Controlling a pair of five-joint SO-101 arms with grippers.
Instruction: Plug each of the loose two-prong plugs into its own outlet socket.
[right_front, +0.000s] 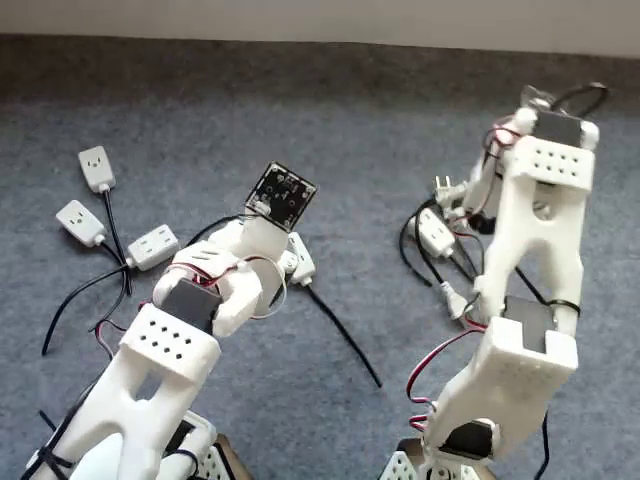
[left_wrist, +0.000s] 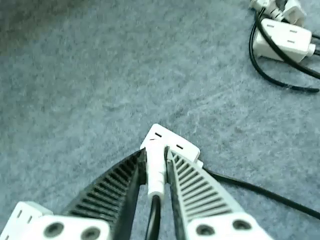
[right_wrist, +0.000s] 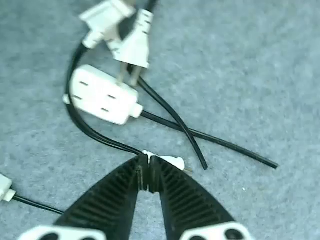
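Left gripper (left_wrist: 155, 154) near the middle of the grey table (right_front: 350, 130), clamped on a white socket (left_wrist: 171, 141) trailing a black cord (left_wrist: 260, 192), three sockets (right_front: 80, 222) far left, right gripper (right_wrist: 148, 166) pinched shut on a small white plug (right_wrist: 170, 161), another socket (right_wrist: 102, 95) and a two-prong plug (right_wrist: 136, 50) just beyond.
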